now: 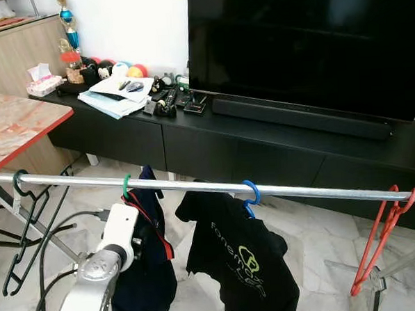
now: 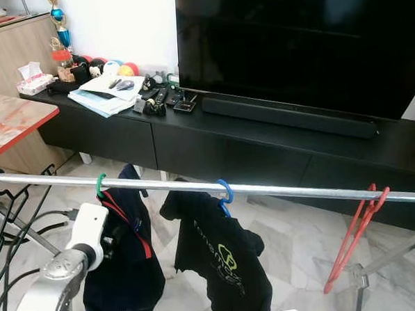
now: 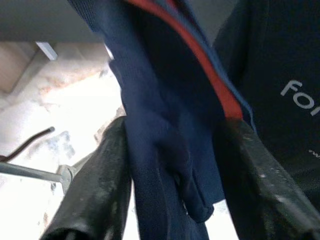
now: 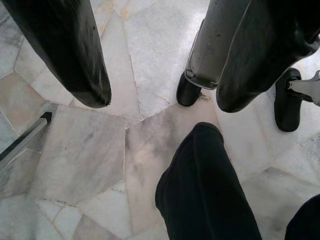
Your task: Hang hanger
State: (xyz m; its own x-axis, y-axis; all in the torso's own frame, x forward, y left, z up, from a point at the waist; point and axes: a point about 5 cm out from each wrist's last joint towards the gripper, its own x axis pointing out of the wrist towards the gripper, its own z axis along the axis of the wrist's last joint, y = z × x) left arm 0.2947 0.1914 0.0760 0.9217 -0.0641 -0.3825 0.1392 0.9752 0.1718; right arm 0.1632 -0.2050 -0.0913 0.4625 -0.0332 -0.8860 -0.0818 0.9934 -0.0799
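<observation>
Metal rail (image 1: 195, 187): runs across the foreground, carrying from the robot's left to right a black hanger (image 1: 23, 228), a green hanger (image 1: 127, 185), a blue hanger (image 1: 250, 194) and a red hanger (image 1: 382, 233). Green hanger: hooked over the rail, bearing a navy garment (image 1: 147, 263) with red trim. Blue hanger: hooked over the rail, bearing a black T-shirt (image 1: 241, 262) with pale lettering. Left end effector (image 3: 170, 185): raised just beside the navy garment below the green hook; fingers (image 3: 95, 185) spread apart with a fold of the navy cloth between them, though whether they press on it cannot be told. Right end effector (image 4: 160, 75): pointed down over the marble floor (image 4: 85, 155), fingers wide apart, holding nothing. Background: black TV surface (image 1: 276, 134) with a television (image 1: 306, 46), soundbar (image 1: 299, 117), papers (image 1: 117, 94) and a tissue box (image 1: 43, 82).
</observation>
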